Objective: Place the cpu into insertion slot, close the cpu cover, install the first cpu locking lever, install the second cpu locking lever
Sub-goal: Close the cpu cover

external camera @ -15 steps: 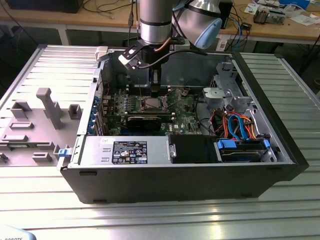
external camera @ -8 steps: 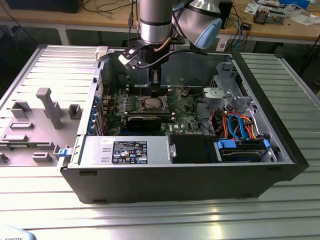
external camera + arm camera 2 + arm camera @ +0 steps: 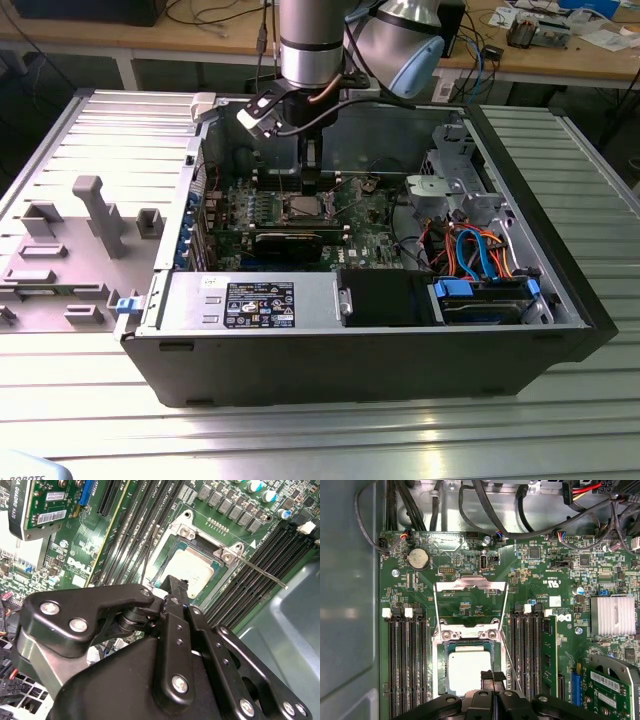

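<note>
One ribbed metal table point(image 3: 300, 440) carries an open black computer case point(image 3: 400, 360), laid on its side with the interior facing up. A grey fixture block point(image 3: 95, 215) sits on the table beside the case, at the exterior view's left. The robot arm point(image 3: 310, 40) reaches down from above into the far half of the case. The green motherboard point(image 3: 545, 580) lines the case floor toward the exterior view's left; blue and orange cables point(image 3: 480, 250) fill the right. A black graphics card point(image 3: 288, 240) stands on the board just nearer than the socket.

The gripper point(image 3: 492, 676) hangs over the socket with its two black fingers pressed together, pinching nothing. Whether their tips touch the chip below cannot be told. The cpu cover point(image 3: 470, 584), a silver frame, stands swung open from its hinge at one edge of the socket, and the board shows through its window. The cpu point(image 3: 467, 672) lies flat in the insertion slot, silver top up, between banks of black memory slots point(image 3: 407, 665). In the second wrist view a thin lever rod point(image 3: 262, 574) angles out from a socket corner.
</note>
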Robot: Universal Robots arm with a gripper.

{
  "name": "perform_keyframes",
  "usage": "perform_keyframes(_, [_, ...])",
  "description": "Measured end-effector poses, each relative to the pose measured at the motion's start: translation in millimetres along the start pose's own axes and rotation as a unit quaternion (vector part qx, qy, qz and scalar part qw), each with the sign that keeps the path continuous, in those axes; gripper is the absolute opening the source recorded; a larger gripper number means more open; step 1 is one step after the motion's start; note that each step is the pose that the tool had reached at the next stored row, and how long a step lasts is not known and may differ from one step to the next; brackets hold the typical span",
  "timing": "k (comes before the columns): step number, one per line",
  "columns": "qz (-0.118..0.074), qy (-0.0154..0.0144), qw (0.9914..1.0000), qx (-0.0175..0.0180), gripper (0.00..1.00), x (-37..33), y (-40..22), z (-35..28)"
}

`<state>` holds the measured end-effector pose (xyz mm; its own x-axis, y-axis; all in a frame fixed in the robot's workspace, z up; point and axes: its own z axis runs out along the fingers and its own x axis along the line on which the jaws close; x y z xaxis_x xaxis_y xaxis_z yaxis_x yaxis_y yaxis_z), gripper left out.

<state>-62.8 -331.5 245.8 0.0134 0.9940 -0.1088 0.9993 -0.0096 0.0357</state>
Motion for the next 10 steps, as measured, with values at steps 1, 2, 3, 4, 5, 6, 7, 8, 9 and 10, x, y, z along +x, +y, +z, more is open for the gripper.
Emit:
perform_keyframes(1, [0.000,-0.0004,1.00000,0.0000,0.11,0.0,0.0,0.0])
perform_keyframes(2, [0.000,-0.0007,1.00000,0.0000,0.11,-0.1,0.0,-0.1])
perform_keyframes(3, [0.000,-0.0008,1.00000,0.0001,0.11,-0.1,0.0,-0.1])
perform_keyframes(4, [0.000,-0.0007,1.00000,0.0000,0.11,0.0,0.0,-0.3])
perform_keyframes(5, [0.000,-0.0010,1.00000,0.0000,0.11,-0.1,0.0,-0.8])
perform_keyframes(6, [0.000,-0.0010,1.00000,0.0000,0.11,-0.1,0.0,-1.2])
perform_keyframes(7, [0.000,-0.0009,1.00000,-0.0001,0.11,-0.1,0.1,-1.2])
perform_keyframes(8, [0.000,-0.0012,1.00000,-0.0001,0.11,-0.1,0.1,-1.3])
perform_keyframes(9, [0.000,-0.0013,1.00000,0.0000,0.11,-0.2,0.0,-1.4])
perform_keyframes(10, [0.000,-0.0014,1.00000,0.0000,0.11,-0.1,0.0,-1.3])
